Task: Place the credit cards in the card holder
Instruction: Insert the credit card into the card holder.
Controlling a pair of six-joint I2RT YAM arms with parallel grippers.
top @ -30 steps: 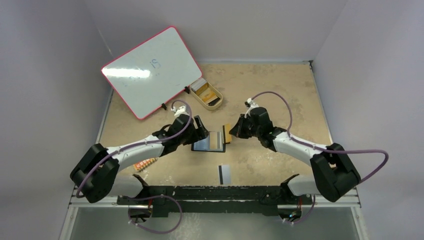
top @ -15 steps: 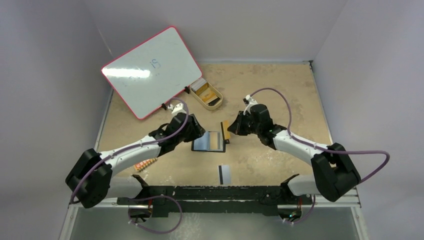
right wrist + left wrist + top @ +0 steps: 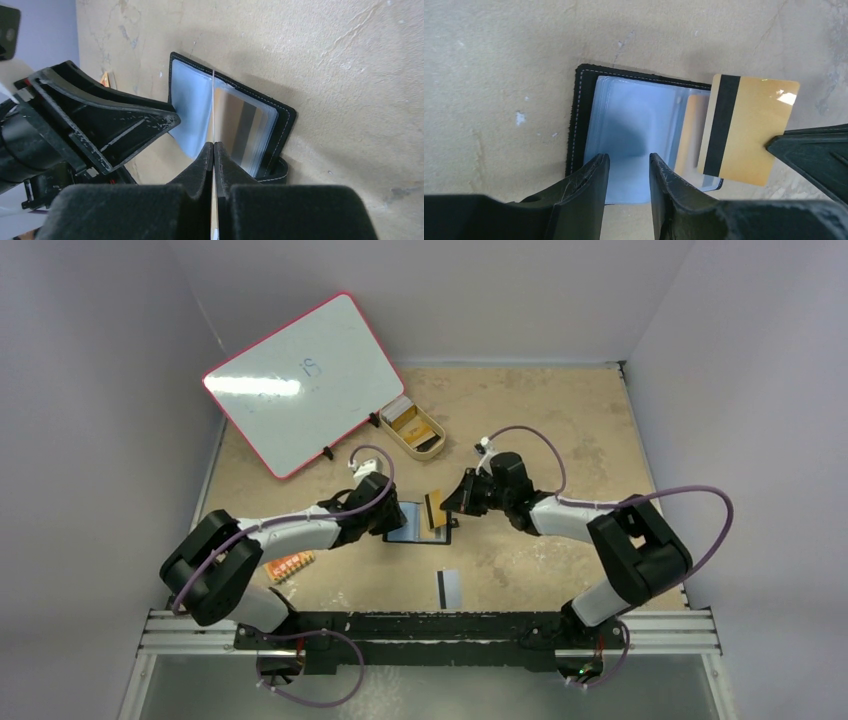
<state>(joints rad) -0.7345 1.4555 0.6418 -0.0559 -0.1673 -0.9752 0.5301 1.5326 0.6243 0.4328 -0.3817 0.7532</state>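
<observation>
Above the card holder [image 3: 634, 115], right jaws tight on gold card [image 3: 754, 125].

The open card holder [image 3: 414, 528] lies mid-table, the left gripper [image 3: 392, 521] at its 9 o'clock edge. At its 3 o'clock side the right gripper [image 3: 447, 505] pinches an orange-gold card [image 3: 435, 509]; a striped card [image 3: 449, 587] lies at 6 o'clock

card holder [image 3: 634, 115] open flat | gold card [image 3: 751, 130] tilted above | grey card [image 3: 449, 587] apart

Left arm [image 3: 290, 532] and right arm [image 3: 567, 519]: white links, black joint housings, purple cable [image 3: 690, 489] looped along each; left gripper [image 3: 628, 159] fingers [image 3: 676, 197] black, wedge-shaped, scuffed.
</observation>
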